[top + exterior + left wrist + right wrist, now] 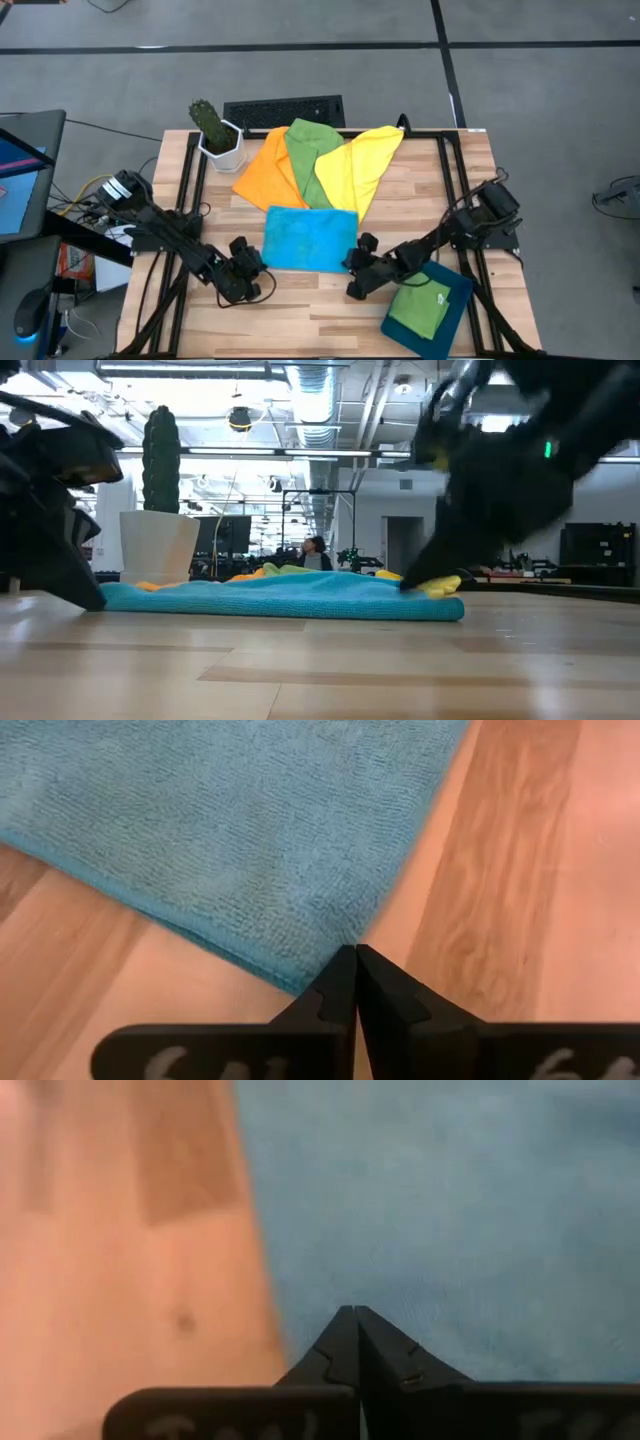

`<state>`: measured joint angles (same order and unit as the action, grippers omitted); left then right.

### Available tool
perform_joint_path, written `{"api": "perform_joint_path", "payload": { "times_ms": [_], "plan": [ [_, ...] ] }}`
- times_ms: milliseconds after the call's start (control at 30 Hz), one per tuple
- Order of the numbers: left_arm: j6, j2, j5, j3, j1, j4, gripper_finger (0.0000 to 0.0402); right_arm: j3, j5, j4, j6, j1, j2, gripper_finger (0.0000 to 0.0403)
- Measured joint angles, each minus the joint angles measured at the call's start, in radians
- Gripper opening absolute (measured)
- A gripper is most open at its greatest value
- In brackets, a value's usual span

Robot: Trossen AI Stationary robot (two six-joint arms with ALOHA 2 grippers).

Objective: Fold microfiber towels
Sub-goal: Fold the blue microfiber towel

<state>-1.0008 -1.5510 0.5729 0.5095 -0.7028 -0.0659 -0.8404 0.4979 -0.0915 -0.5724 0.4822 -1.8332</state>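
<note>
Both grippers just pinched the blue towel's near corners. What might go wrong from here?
1. The left gripper is shut right at the blue towel's corner edge; a thin pinch like that may slip when lifted.
2. The blue towel's far edge lies against the yellow towel and orange towel, so it could drag them.
3. The right gripper is shut over the cloth; uneven lifting might skew the fold.

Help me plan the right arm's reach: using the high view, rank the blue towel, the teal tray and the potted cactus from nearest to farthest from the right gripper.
From the right gripper:
1. Blue towel, right at its fingertips, toward the left arm.
2. Teal tray, close by on the table's right front corner.
3. Potted cactus, far back-left corner.
</note>
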Motion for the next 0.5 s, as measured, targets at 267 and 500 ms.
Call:
{"api": "perform_joint_path", "payload": {
  "times_ms": [267,500],
  "plan": [
    [0.030,0.046,0.004,0.055,-0.039,-0.030,0.0002,-0.003,0.095,-0.035,0.027,0.035,0.025,0.0023],
    [0.062,0.106,0.183,0.107,-0.064,-0.124,0.0002,-0.004,0.084,-0.104,-0.026,0.041,-0.098,0.0018]
  ]
}}
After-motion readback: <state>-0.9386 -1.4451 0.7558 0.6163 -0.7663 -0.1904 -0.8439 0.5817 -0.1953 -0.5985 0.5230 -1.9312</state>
